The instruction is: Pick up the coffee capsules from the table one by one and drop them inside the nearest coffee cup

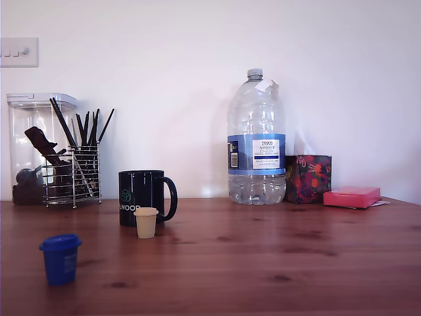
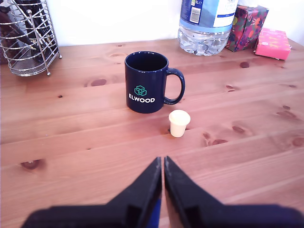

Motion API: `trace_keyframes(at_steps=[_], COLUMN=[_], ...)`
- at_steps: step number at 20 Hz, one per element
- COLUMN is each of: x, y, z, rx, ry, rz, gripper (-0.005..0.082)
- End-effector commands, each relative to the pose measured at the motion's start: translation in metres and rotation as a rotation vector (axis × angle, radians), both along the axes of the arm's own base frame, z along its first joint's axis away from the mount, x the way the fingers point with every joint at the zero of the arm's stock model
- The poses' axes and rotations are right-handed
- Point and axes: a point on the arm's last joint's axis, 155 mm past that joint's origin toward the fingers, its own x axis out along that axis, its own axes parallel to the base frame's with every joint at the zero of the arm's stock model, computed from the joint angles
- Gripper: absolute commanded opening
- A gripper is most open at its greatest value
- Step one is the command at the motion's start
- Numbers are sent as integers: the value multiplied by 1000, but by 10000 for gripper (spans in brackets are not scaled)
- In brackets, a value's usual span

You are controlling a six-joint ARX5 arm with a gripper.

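Gripper (image 2: 163,164) fingers together over reddish knotty table (image 2: 71,137); cream capsule (image 2: 179,123) beside black mug (image 2: 147,81); white wall behind.

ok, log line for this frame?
gripper shut | blue capsule on table, untouched | beige capsule on table beside mug | mug upright

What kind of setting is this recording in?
Probably a home kitchen or dining table against a wall: a wooden tabletop with a mug, a wire utensil holder and a large water bottle.
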Motion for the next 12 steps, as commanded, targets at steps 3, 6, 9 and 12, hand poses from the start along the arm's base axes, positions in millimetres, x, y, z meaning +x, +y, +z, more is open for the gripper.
trace_keyframes(at_steps=[3, 6, 9, 12], x=[1, 1, 1, 4], y=[0, 0, 0, 3], z=[-1, -1, -2, 3], rx=[-5, -6, -4, -3], ry=[-4, -4, -3, -28], rz=[3, 2, 3, 22], gripper=[-21, -21, -21, -21])
